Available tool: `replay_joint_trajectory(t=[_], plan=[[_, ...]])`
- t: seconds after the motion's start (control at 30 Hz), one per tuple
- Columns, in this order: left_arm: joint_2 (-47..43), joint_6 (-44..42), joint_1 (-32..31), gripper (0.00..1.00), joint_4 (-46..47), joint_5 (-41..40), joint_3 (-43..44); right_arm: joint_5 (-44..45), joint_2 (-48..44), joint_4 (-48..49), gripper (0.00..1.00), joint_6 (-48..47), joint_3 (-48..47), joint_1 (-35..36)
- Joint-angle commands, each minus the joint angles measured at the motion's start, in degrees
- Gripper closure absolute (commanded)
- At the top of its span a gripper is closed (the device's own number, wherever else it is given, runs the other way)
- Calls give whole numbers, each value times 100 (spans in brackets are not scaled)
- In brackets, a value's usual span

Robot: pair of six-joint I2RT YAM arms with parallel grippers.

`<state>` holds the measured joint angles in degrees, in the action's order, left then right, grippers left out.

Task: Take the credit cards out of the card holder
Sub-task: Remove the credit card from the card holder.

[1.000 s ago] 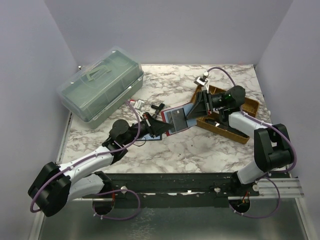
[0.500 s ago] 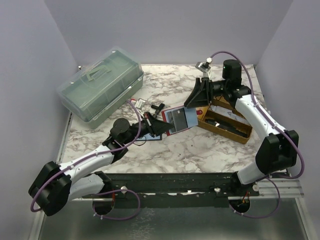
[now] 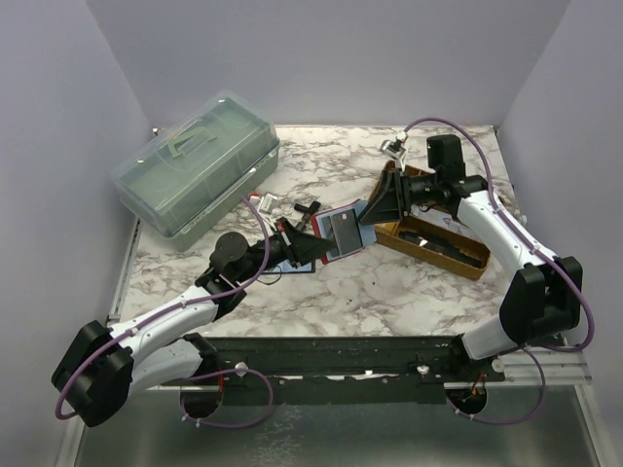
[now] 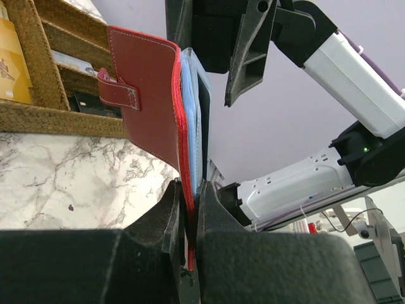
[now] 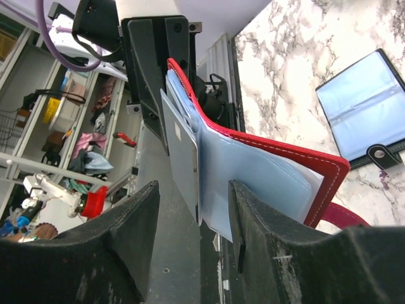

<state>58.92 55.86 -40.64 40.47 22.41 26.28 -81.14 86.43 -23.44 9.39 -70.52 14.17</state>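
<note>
A big green box (image 3: 198, 173) fills the far left. A brown basket (image 3: 443, 255) blocks the right. The red card holder (image 3: 341, 230) stands between them. The near table (image 3: 389, 292) is open.

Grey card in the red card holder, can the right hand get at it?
Probably yes: the left hand pins the red card holder open, and the grey card stands between the open fingers of the right hand.

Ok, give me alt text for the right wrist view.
A red card holder stands open between the right gripper's spread fingers, a grey card poking out of its blue sleeves. The left gripper clamps its far edge; a black holder lies open on the table.
</note>
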Motion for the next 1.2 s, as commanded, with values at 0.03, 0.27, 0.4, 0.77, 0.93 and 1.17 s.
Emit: replay_joint_trajectory(t=[0.03,0.27,0.4,0.77,0.93,1.17], plan=[[-78,-67,10,100,181,-2,162,238,-85,-147,46,-129,24,-3],[154,-87,13,100,181,52,334,-339,-53,370,47,302,74,123],[272,-119,13,100,181,85,417,-448,-39,552,48,502,136,129],[454,-147,17,100,181,166,585,-290,42,1205,61,1277,367,130],[371,-133,13,100,183,163,552,-347,83,1572,73,1655,466,125],[87,-127,13,100,185,-16,345,-468,-19,1894,100,1860,615,71]])
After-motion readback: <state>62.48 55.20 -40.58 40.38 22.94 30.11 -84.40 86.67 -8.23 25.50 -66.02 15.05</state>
